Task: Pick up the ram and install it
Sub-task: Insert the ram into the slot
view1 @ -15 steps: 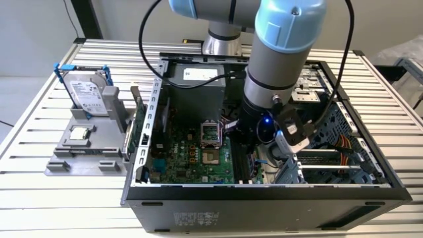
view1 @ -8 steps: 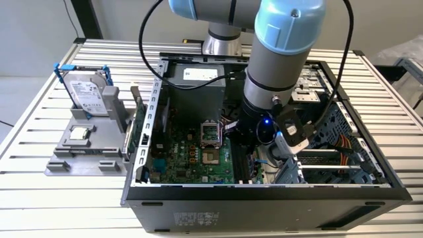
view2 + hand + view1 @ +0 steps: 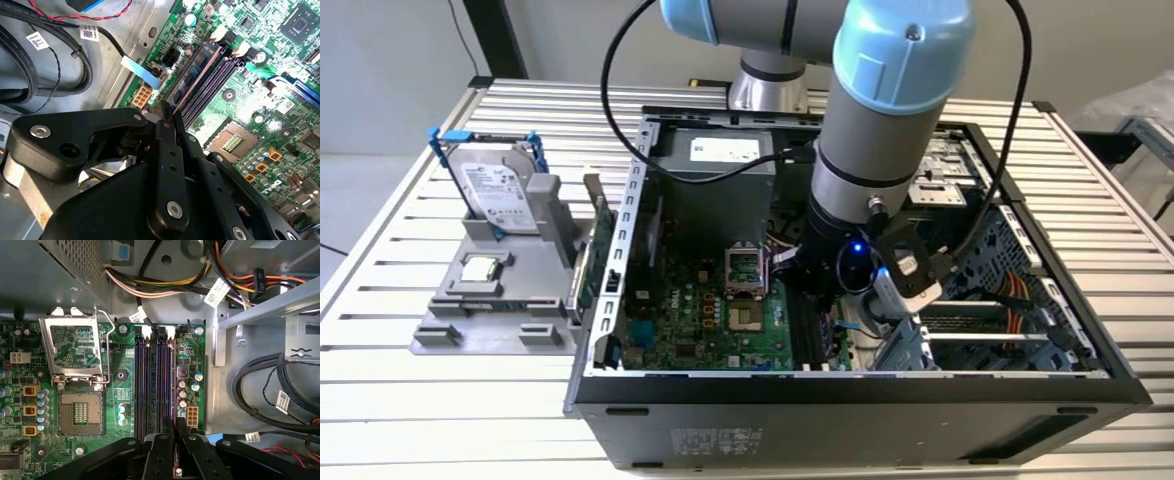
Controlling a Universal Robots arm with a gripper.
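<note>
My gripper [image 3: 825, 300] is down inside the open computer case [image 3: 854, 388], over the green motherboard [image 3: 707, 330]. In both wrist views its black fingers [image 3: 161, 450] are shut on the ram [image 3: 173, 390], which I see edge-on as a thin strip. The ram [image 3: 197, 80] runs along the dark memory slots [image 3: 150, 385], in line with the outermost slot beside the row of small capacitors. Whether it is seated in that slot or just above it I cannot tell. The gripper [image 3: 166, 119] grips the ram at one end, and in the first wrist view the gripper [image 3: 175, 429] covers that end.
A silver hard drive in a blue frame [image 3: 498, 190] stands on a grey holder [image 3: 494, 315] at the exterior view's left, with a square processor chip [image 3: 480, 268] on it. The bare processor socket [image 3: 80, 412] with its raised lid [image 3: 72, 347] lies beside the slots. Black cable bundles [image 3: 280, 390] run along the case floor.
</note>
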